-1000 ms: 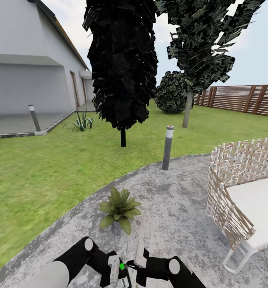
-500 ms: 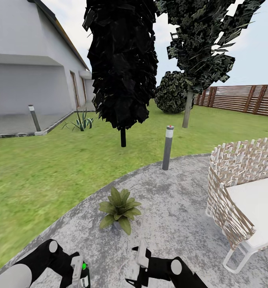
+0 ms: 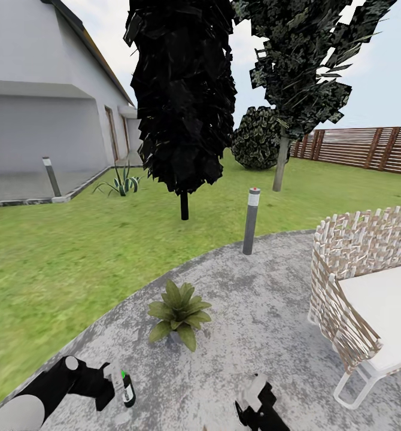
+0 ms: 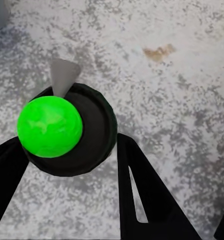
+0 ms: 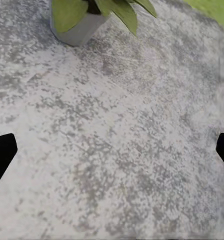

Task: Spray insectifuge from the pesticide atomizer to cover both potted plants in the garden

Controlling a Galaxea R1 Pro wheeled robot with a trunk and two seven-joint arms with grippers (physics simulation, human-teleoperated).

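Observation:
One potted plant (image 3: 178, 311), a low rosette of green leaves, stands on the round grey patio (image 3: 254, 311); its grey pot (image 5: 79, 27) also appears in the right wrist view. The pesticide atomizer (image 3: 127, 392) is a small dark bottle whose top looks green here. My left gripper (image 3: 118, 388) is shut on it at the lower left, short of the plant. From the left wrist view I look down on the atomizer's green top (image 4: 49, 127), between the black fingers (image 4: 142, 190). My right gripper (image 3: 252, 400) hangs open over bare paving, its fingertips (image 5: 1, 155) far apart. The second plant is out of view.
A grey bollard (image 3: 251, 220) stands at the patio's far edge. A wicker chair (image 3: 356, 281) with a white cushion is on the right. Lawn (image 3: 75, 257), dark trees (image 3: 184, 102), a striped agave (image 3: 122, 182), a house and a slatted fence (image 3: 368, 146) lie beyond.
My left arm has carried the atomizer out to the left, away from the right gripper. My right arm has drawn back, down and to the right.

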